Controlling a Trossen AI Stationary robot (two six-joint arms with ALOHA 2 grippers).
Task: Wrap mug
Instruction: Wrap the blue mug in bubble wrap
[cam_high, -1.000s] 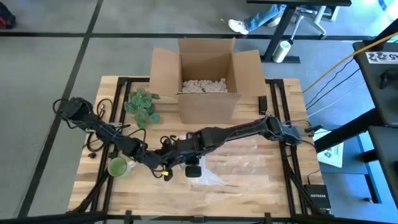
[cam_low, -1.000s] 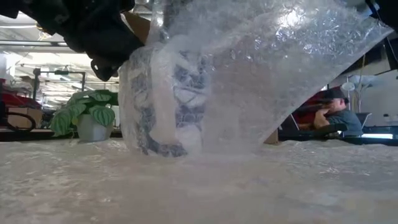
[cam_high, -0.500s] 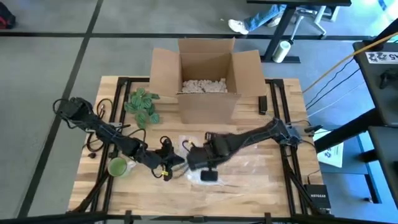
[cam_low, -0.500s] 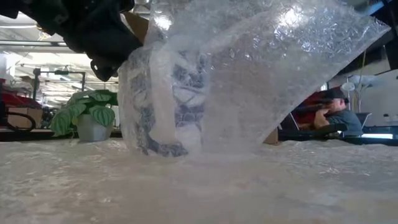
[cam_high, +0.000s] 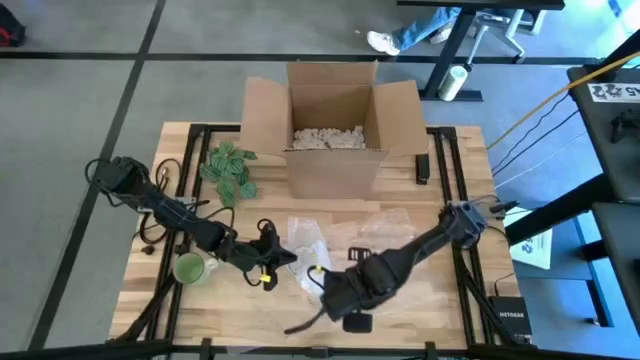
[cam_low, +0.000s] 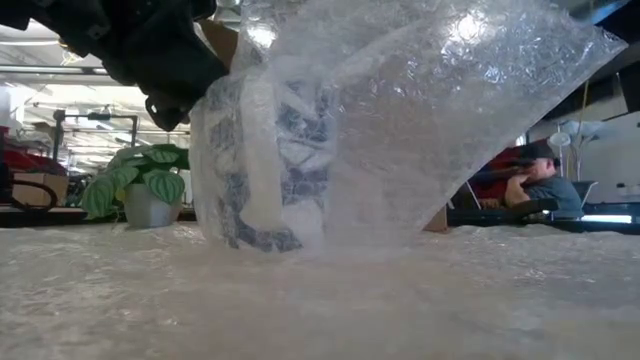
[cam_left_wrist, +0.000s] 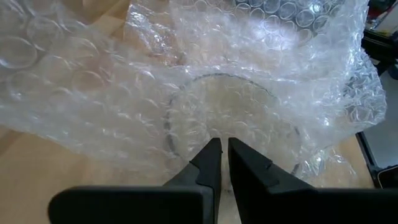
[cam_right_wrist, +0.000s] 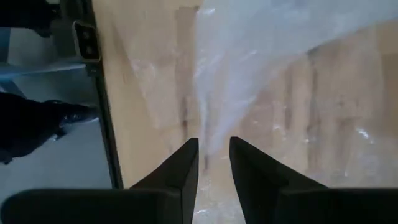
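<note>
**Gripper pinches wrap at mug as second arm hangs low near desk's front edge**

Left gripper (cam_high: 283, 262), its fingers (cam_left_wrist: 210, 163) drawn together on a fold of the clear bubble-wrap sheet (cam_high: 372, 240), holds the plastic against the blue-and-white patterned ceramic mug (cam_low: 270, 165), which stands upright near the middle of the slatted wooden desk (cam_high: 455, 320), already draped in wrap. The right gripper (cam_high: 335, 298) sits nearer the desk's front edge, fingers (cam_right_wrist: 180, 169) slightly apart with a strip of the sheet running into the gap between them; whether they grip it cannot be told.

The likely trouble from here: the loose flap rising on the mug's far side in the low view could spring open, since the wrap is stiff and only one pinch plainly holds it. A pull by the right arm on the sheet might also tip or drag the mug, because the mug stands on the same plastic.

Behind the work stands an open brown cardboard box (cam_high: 333, 128) holding pale packing fill, the probable destination; nothing lies between it and the mug. A small green potted plant (cam_high: 229, 168) sits just left of the box, and a green round cup (cam_high: 189, 268) rests close beside the left arm, near enough to be knocked on a swing. A seated person (cam_low: 540, 180) shows in the room beyond.
</note>
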